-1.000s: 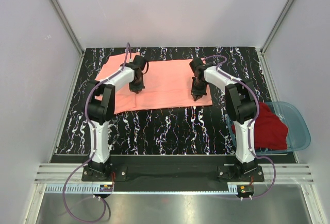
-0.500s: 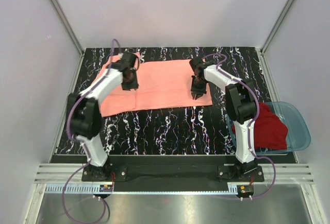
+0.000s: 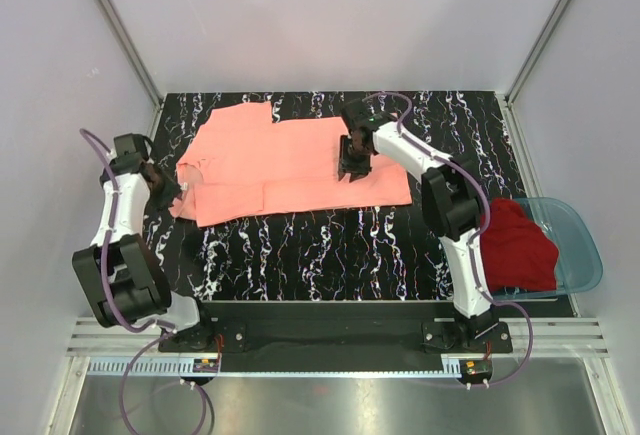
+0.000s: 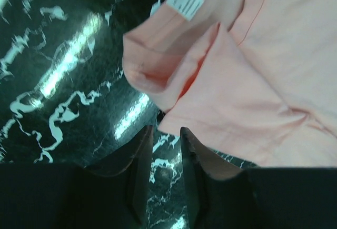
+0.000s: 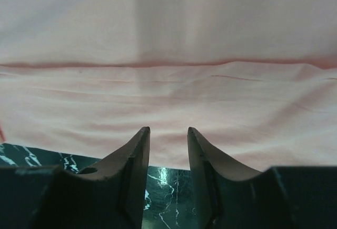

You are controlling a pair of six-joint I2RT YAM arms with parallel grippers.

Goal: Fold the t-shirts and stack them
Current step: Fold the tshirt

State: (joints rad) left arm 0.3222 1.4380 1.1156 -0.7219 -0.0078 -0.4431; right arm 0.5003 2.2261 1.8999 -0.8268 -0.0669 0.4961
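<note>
Black marbled table (image 3: 330, 245), white walls (image 3: 330, 25), salmon-pink t-shirt (image 3: 300, 160) flat, left claw (image 4: 166, 131) and right claw (image 5: 168, 131) parted, empty

the salmon-pink cloth t-shirt (image 3: 300, 160) is soft, matt fabric with a small white label (image 4: 188, 0), and the dark red cloth t-shirt (image 3: 515, 245) looks just as matt. the black white-veined marble-look tabletop (image 3: 330, 245) is smooth and glossy, throwing back streaks of light. the translucent blue plastic basin (image 3: 578, 237) is shiny, and the pale metal rails (image 3: 330, 335) look brushed.
</note>
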